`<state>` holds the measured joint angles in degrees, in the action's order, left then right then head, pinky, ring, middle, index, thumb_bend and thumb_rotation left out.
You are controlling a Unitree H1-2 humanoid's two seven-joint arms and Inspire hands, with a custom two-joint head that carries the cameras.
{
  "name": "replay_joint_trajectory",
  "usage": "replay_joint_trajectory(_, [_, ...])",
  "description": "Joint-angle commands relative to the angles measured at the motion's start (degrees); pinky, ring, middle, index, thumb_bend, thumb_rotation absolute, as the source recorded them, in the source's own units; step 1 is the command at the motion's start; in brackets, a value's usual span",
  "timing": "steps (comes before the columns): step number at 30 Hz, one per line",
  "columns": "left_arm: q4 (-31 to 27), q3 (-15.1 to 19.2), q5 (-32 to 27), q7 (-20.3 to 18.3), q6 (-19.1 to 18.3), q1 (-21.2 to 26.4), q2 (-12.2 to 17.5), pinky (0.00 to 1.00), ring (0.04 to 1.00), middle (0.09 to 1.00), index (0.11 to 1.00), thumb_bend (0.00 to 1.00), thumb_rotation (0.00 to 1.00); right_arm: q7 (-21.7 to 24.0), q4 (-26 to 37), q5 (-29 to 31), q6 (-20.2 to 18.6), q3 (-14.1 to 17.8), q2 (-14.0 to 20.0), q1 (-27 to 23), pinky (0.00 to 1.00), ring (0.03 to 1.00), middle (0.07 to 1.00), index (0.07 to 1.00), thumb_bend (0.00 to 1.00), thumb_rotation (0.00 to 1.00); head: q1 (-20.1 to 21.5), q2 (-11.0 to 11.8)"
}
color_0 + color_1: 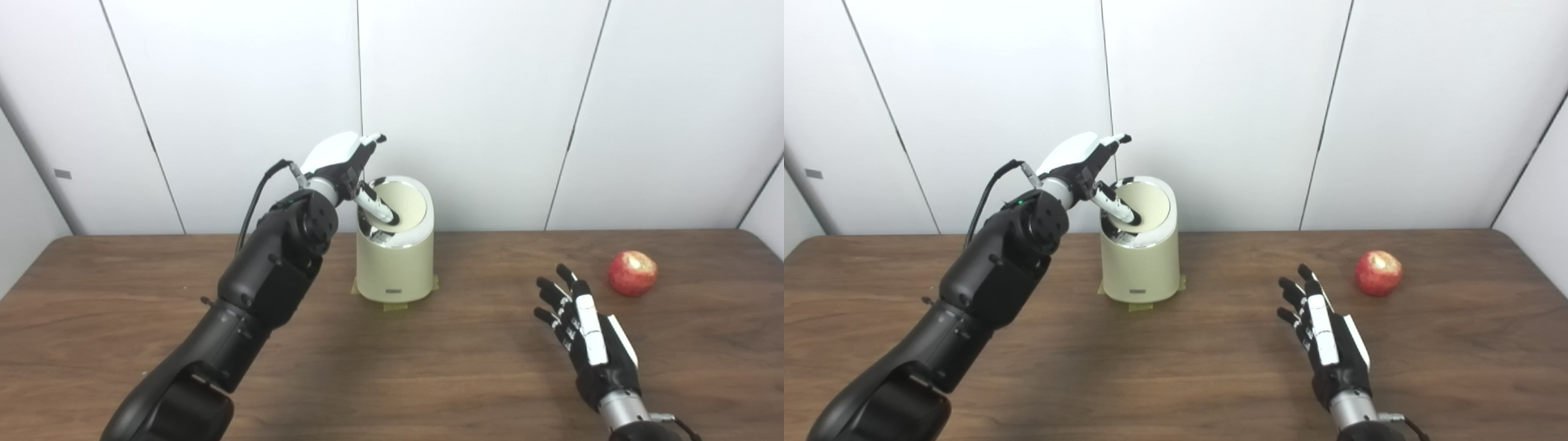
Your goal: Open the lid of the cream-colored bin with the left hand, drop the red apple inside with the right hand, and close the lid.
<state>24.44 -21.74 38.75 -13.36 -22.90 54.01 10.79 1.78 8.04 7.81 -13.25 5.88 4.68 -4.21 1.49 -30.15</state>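
- My left hand (346, 160), fingers spread and holding nothing, presses one finger on the tilted lid (401, 206) of the cream-colored bin (395, 269), frame centre.
- My right hand (582, 327) is wide open, empty, lower right.
- Red apple (633, 273) on the table (429, 367), right.

Left robot hand (343, 160) raised, right robot hand (582, 331) open.

A dark brown wooden table (429, 367) with visible grain is seen across the lower half of the view. Behind it, a white panelled wall (478, 92) is divided by thin dark vertical seams. A small grey plate (62, 174) is fixed at the wall's far left.
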Motion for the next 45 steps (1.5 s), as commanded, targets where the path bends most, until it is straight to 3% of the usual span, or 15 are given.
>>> replay_joint_trajectory(1, [-0.5,-0.3,1.4,2.4,2.1,2.7,0.9,1.0,1.0,0.991,0.986,0.87,0.09,0.0,2.4,0.4,0.9,0.3,0.2,-2.0,0.87,0.934,0.891,0.971,0.57,0.96,0.1,-0.1])
replay_joint_trajectory(15, [-1.0,-3.1,3.8,2.9,3.8,2.6,2.2,1.0,0.998,0.99,0.999,0.87,0.08,-0.7,3.3,0.2,0.3,0.4,-0.1,-2.2,0.86,0.931,0.884,0.993,0.6,0.89,0.3,-1.5])
replay_joint_trajectory(24, [-0.6,-8.9,8.4,-0.3,5.7,3.6,3.9,1.0,0.994,0.996,1.0,0.94,0.02,-0.7,3.0,0.3,0.4,0.4,0.0,-2.3,0.87,0.931,0.888,1.0,0.61,0.88,0.3,-1.8])
replay_joint_trajectory(32, [-1.3,-10.1,11.2,-2.6,5.4,3.6,4.4,1.0,0.993,0.984,0.998,0.97,0.0,-0.8,3.0,0.1,0.4,0.2,0.1,-2.3,0.86,0.925,0.885,0.995,0.61,0.89,0.2,-1.9])
replay_joint_trajectory(35, [-2.0,-7.9,9.6,-2.6,5.1,3.3,4.0,1.0,0.993,0.989,0.998,0.94,0.03,-0.6,2.9,0.5,0.3,0.5,0.2,-2.4,0.87,0.931,0.888,1.0,0.61,0.89,0.0,-2.0])
replay_joint_trajectory(37, [-3.1,-4.3,5.8,-3.8,3.6,3.0,3.0,1.0,0.994,0.991,0.988,0.89,0.06,-0.7,2.8,0.5,0.3,0.5,0.3,-2.5,0.87,0.928,0.886,0.999,0.6,0.89,0.1,-1.9])
replay_joint_trajectory(38, [-3.6,-1.4,2.5,-4.5,2.5,2.7,2.1,1.0,0.997,0.996,0.986,0.86,0.08,-0.7,2.8,0.4,0.4,0.5,0.3,-2.5,0.87,0.928,0.886,0.999,0.6,0.89,0.1,-1.9])
replay_joint_trajectory(41, [-5.4,8.6,-8.2,-5.6,-1.7,1.9,-1.2,0.81,0.921,0.973,0.966,0.72,0.14,-0.6,2.9,0.0,0.8,0.3,0.6,-2.4,0.87,0.927,0.888,1.0,0.6,0.91,0.1,-2.2])
replay_joint_trajectory(44, [-7.2,16.2,-16.2,-4.6,-2.6,1.0,-3.0,0.86,0.904,0.93,0.947,0.61,0.23,0.0,2.3,0.5,1.6,0.5,1.0,-2.4,0.88,0.938,0.896,1.0,0.61,0.91,0.0,-2.2])
replay_joint_trajectory(45, [-8.1,18.1,-18.4,-4.0,-2.2,0.6,-3.4,0.9,0.918,0.926,0.947,0.56,0.31,0.1,2.0,0.7,1.8,0.6,1.1,-2.5,0.88,0.937,0.895,1.0,0.62,0.9,0.0,-2.3])
